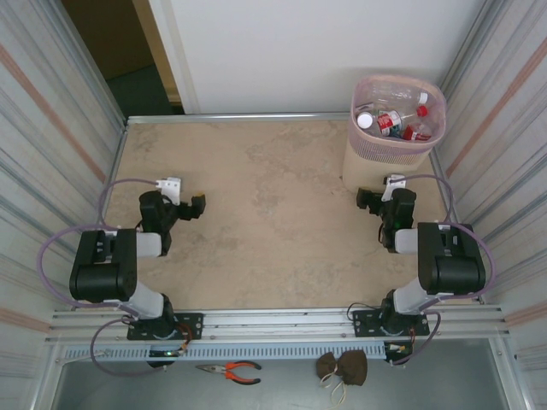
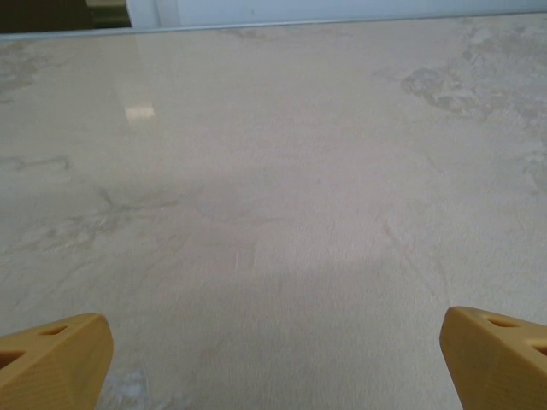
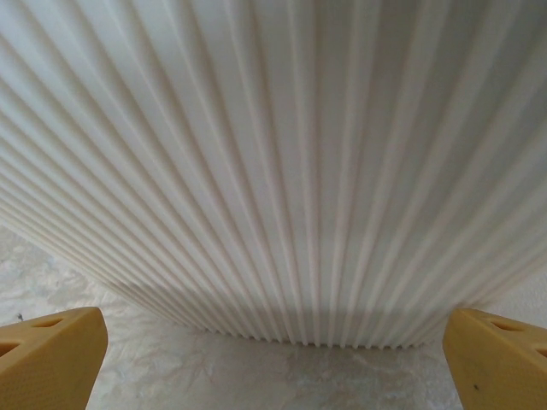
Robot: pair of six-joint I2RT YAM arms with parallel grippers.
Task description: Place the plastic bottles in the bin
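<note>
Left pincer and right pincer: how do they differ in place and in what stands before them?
The left pincer faces bare table; the right pincer faces the ribbed wall of the bin, close ahead. The left pincer is far from the bin; the right pincer is beside its base. Both are open and hold nothing.

Lab test cell, striped side walls [image 1: 51, 128], aluminium rail [image 1: 273, 319], pliers [image 1: 232, 370]

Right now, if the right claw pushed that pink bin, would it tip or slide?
Likely slide: the open right claw faces the bin low on its ribbed wall, so a push lands near the base. It probably feels light, thin plastic holding a few plastic bottles. Pushed near its top, it might tip.
</note>
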